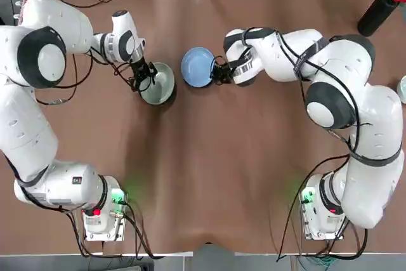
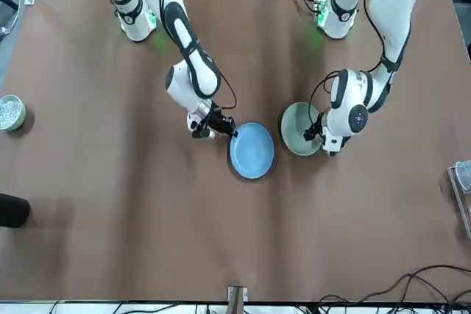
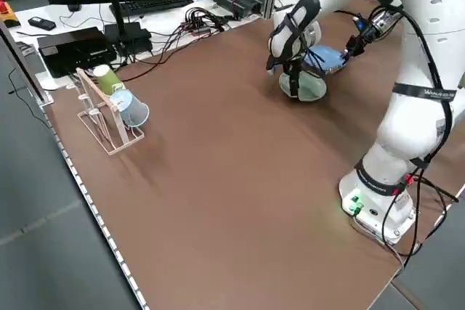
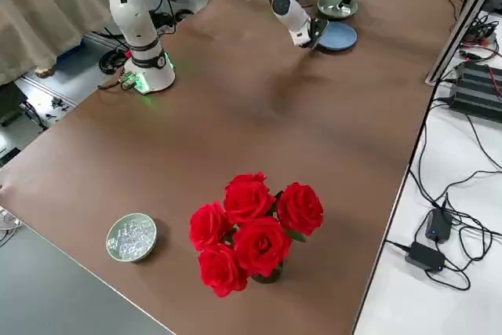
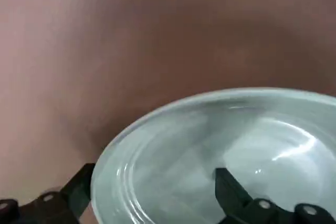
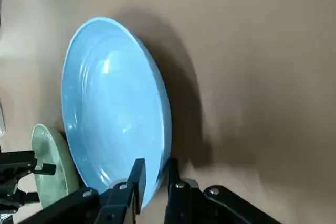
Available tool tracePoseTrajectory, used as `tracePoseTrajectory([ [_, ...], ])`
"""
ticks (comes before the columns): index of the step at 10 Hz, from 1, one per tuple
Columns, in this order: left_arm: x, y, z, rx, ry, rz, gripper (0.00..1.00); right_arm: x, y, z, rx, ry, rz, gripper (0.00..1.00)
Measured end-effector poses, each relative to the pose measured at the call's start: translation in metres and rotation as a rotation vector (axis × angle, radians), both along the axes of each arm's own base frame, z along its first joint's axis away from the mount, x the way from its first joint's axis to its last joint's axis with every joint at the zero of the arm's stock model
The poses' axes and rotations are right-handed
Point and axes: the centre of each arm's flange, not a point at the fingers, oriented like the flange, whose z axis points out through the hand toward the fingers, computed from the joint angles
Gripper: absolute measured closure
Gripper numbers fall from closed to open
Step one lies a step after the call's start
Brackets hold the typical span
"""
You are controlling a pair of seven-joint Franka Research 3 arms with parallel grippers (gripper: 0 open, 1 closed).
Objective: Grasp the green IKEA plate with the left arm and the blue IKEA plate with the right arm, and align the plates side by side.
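From overhead I see the brown table [image 1: 209, 176] with both plates near its middle, toward the far edge from the arm bases. I take the blue IKEA plate [image 1: 198, 66] as my landmark. The right gripper [image 1: 220, 72] sits at the plate's rim on the right arm's [image 1: 330, 80] side, and in the right wrist view its two fingers [image 6: 137, 179] are pinched together on the rim, one above and one beneath, so I read it as clamped on the blue plate. In that same view the plate appears tipped, its far edge off the tabletop with a shadow under it. The green IKEA plate [image 1: 158, 84] lies just beside the blue plate, on the left arm's [image 1: 38, 55] side, the two rims near each other but apart in the front view. The left gripper [image 1: 143, 75] stands over the green plate's outer rim, away from the blue plate; in the left wrist view its fingers [image 5: 231, 192] are spread wide, one inside the dish and one outside the rim, not closed on it. Well apart from the blue plate, I see a bunch of red roses [image 4: 255, 229] and a small bowl [image 4: 131, 237] near the table's right edge, and a wooden cup rack [image 3: 109, 110] near its left edge.
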Motion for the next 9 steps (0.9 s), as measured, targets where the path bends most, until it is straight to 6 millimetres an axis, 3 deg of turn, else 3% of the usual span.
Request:
tracePoseTrajectory([
  [4, -0.005, -0.015, 0.000, 0.035, 0.013, 0.065, 0.04, -0.012, 0.018, 0.003, 0.007, 0.007, 0.016, 0.76],
  [9, 0.017, -0.012, 0.014, 0.025, -0.046, 0.017, 0.27, -0.014, 0.026, 0.008, 0.015, 0.011, 0.005, 0.76],
])
